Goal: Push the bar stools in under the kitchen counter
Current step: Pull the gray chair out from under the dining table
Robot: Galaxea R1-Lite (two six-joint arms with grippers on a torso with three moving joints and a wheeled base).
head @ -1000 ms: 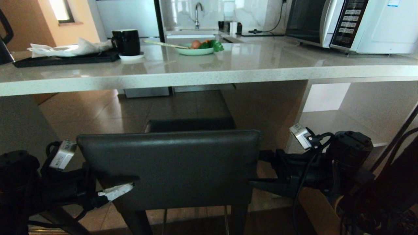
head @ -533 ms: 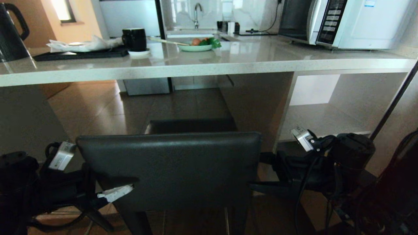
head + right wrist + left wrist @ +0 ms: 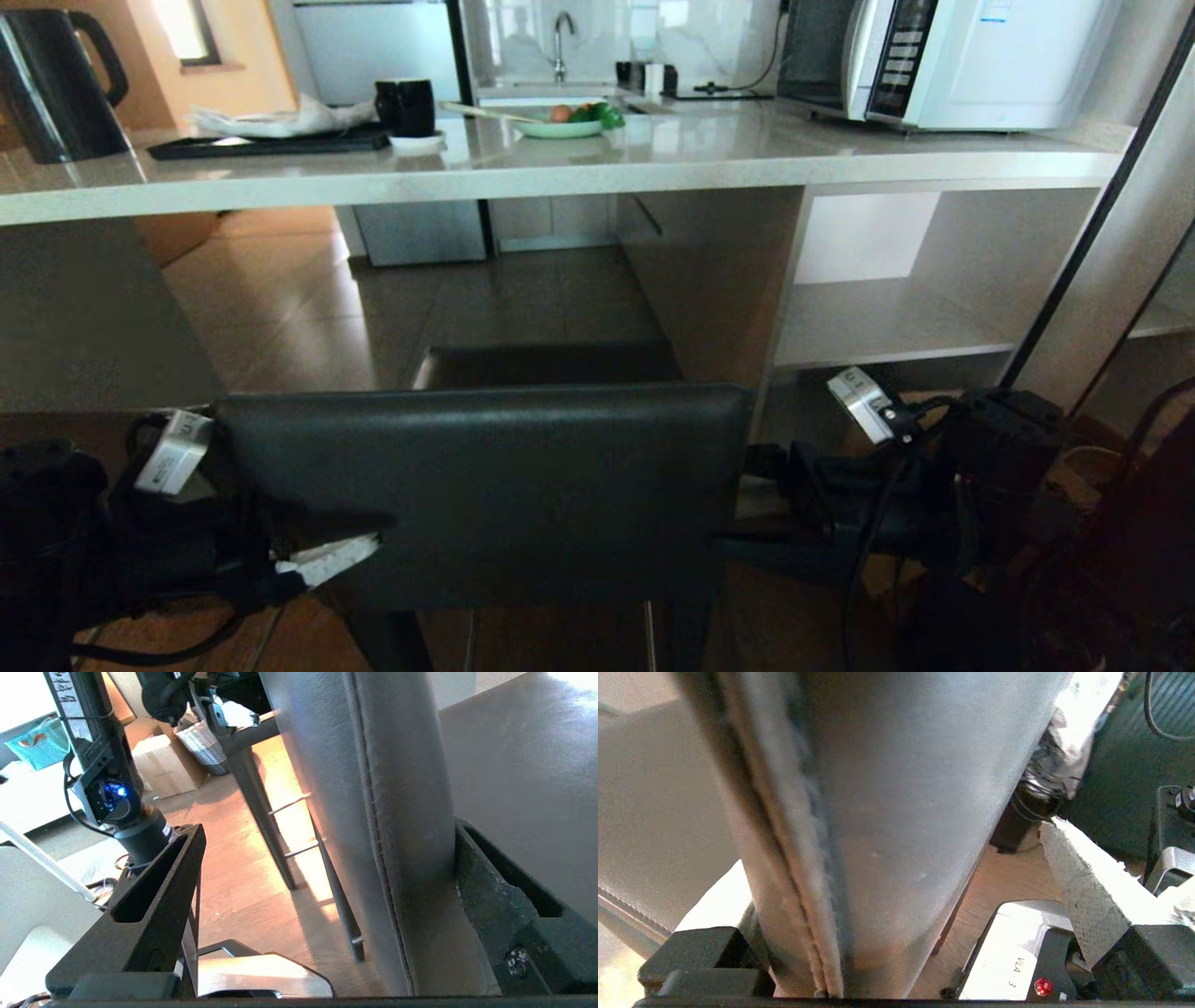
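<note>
The left claw sits at the lower left of the head view, jaws spread wide around the left edge of the bar stool backrest. In the left wrist view the backrest passes between the two fingers; the taped white finger lies on the rear face side with a gap to the leather, and the other finger lies on the front side. The right claw sits at the lower right of the head view, jaws also spread wide and straddling the right edge of the same backrest. In the right wrist view one finger touches the backrest edge; the other finger stands well apart from it.

The stool occupies the lower centre of the head view, backrest toward the camera, and its seat is visible just above the backrest. The table spans the upper part of the frame; the stool stands in front of its edge, not yet under it.

On the table top: a black kettle at upper left, a dark tray, a black mug, a green plate and a microwave at upper right. An open shelf unit stands below the table at right.
</note>
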